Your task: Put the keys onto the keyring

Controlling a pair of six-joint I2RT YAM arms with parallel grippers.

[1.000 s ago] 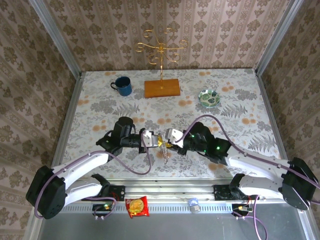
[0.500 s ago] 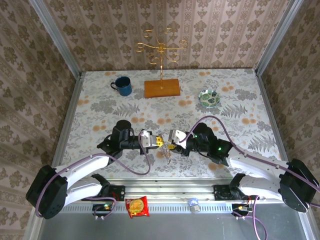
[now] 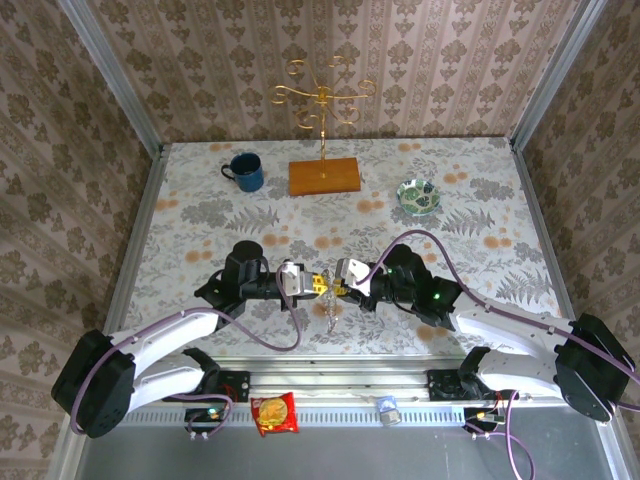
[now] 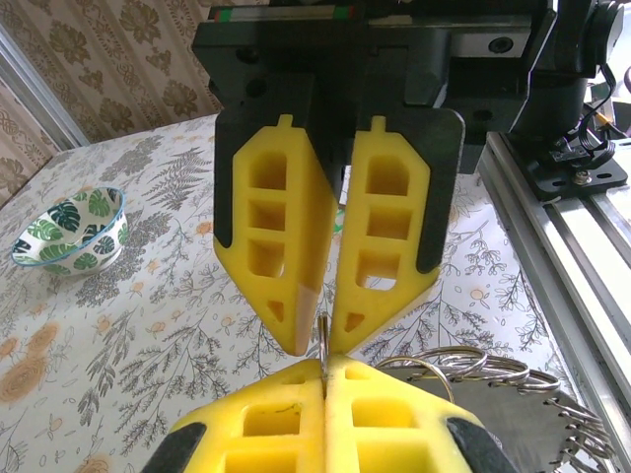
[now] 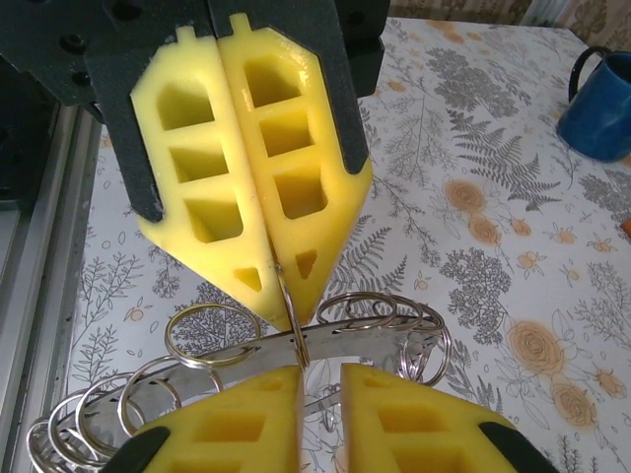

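Some of the wire ring point(image 5: 288, 301) hides between the left gripper's point(image 3: 316, 286) clamped fingers; the right gripper point(image 3: 337, 290), tip-to-tip at its three o'clock, has jaws slightly apart.

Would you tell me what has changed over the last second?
The right gripper drew back slightly rightward, then returned to meet the left gripper, jaws a little apart. The left gripper stayed shut on a thin metal ring. The mug, stand and bowl did not move.

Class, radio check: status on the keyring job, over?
Left pincer shut on keyring. Right pincer slightly open around it. Spare rings crowd beneath.
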